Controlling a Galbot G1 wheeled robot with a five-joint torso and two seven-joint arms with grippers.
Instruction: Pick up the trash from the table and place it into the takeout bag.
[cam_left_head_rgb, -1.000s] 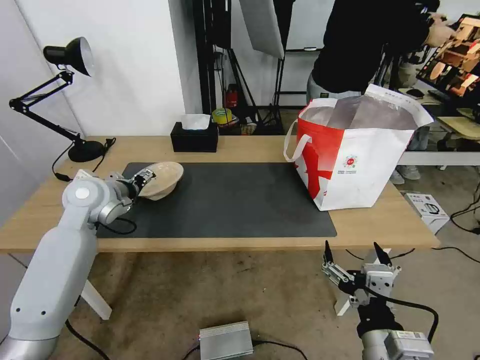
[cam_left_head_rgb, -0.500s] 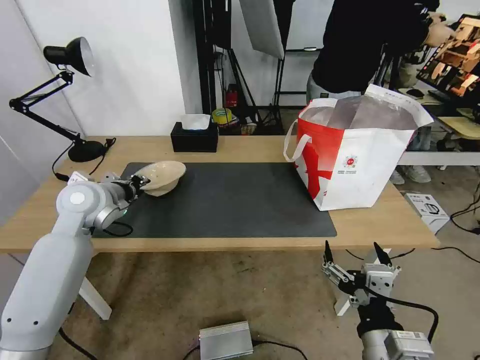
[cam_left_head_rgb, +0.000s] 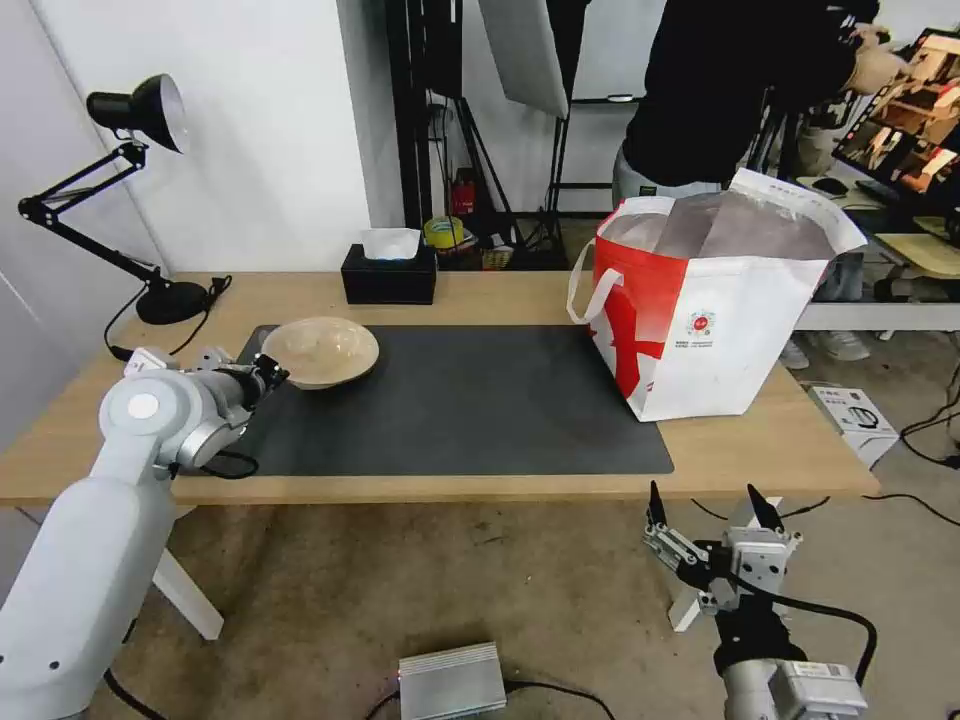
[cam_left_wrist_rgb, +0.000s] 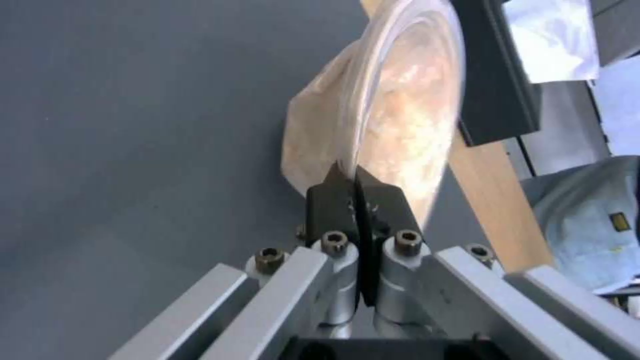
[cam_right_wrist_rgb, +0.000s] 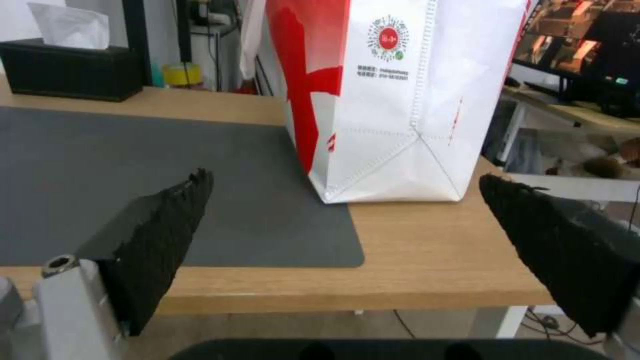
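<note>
- The beige pulp bowl is at the left end of the dark grey mat, on the table.
- The left gripper is at the bowl's near left edge. In the left wrist view its black fingertips are pressed together on the bowl's thin rim, so it is gripping the bowl.
- From the head view the bowl looks about level, with its open side up. I cannot tell if it is touching the mat or is a little above it.
- The takeout bag stands upright at the right end of the mat, well apart from the bowl. Its top is open.
- The right gripper is just in front of the table's front edge, above the height of the table top, facing the bag. Its two black fingers are spread wide and hold nothing.
- A black tissue box sits on the table behind the bowl.
- A black desk lamp stands at the far left corner.
</note>
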